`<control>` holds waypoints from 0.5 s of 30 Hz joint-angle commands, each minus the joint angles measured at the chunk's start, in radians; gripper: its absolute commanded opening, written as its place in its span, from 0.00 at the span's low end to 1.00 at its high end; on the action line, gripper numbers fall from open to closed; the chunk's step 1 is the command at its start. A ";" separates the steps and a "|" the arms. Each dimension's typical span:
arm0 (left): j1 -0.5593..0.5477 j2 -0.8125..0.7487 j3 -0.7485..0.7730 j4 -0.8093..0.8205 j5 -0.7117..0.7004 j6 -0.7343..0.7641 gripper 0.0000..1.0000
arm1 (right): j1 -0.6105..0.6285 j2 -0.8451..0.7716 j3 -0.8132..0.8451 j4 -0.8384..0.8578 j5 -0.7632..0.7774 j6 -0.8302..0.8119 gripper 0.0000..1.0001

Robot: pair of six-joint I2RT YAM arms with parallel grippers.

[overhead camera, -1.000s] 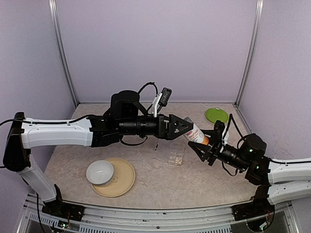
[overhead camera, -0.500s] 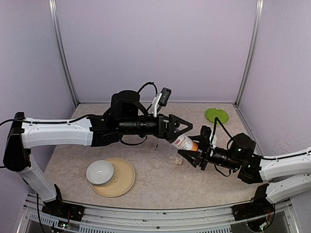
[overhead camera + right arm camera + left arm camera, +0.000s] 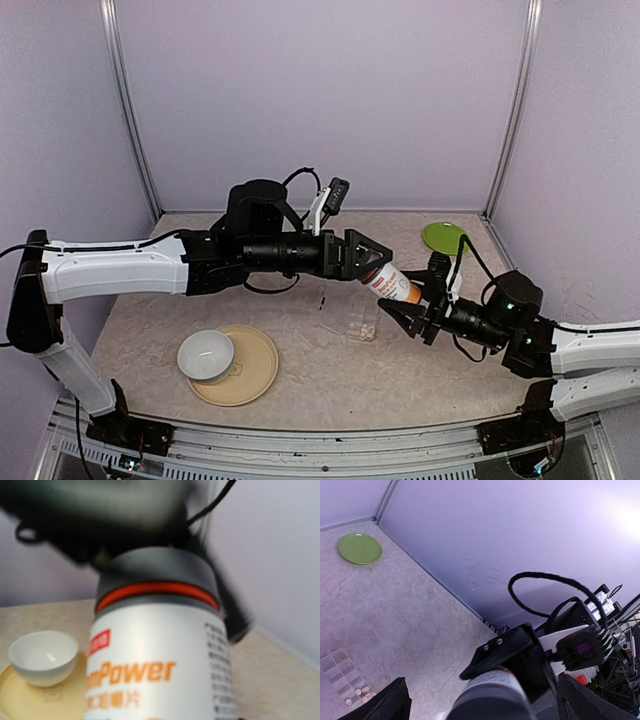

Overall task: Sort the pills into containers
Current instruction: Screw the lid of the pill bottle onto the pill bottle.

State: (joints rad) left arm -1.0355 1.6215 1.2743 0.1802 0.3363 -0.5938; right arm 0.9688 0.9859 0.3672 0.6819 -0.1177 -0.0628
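My right gripper is shut on the base of a white bottle with orange print and a grey cap, holding it tilted in the air. The bottle fills the right wrist view and hides those fingers. My left gripper stands open, and the grey cap lies between its wide jaws with gaps on both sides. Below on the table lies the clear pill box, its containers in rows. A small cluster of whitish pills sits at one end of it.
A green plate lies at the back right, also in the left wrist view. A white bowl sits on a tan plate at the front left. Purple walls close the back and sides.
The right arm dipped the bottle down and left, then lifted it back up to the right. Its cap now sits between the left jaws. The left gripper drew back slightly.
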 commanded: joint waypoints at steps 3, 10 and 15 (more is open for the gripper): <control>0.040 0.005 0.035 -0.129 0.041 -0.076 0.99 | 0.005 -0.094 0.009 -0.108 0.082 -0.108 0.00; 0.037 0.014 0.062 -0.144 0.067 -0.104 0.88 | 0.006 -0.081 0.032 -0.180 0.105 -0.161 0.00; 0.033 0.042 0.094 -0.195 0.085 -0.109 0.84 | 0.007 -0.075 0.033 -0.176 0.120 -0.170 0.00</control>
State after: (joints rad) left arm -1.0000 1.6348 1.3258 0.0307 0.3908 -0.6922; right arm 0.9688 0.9142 0.3676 0.4988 -0.0223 -0.2073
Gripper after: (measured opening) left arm 0.849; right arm 0.538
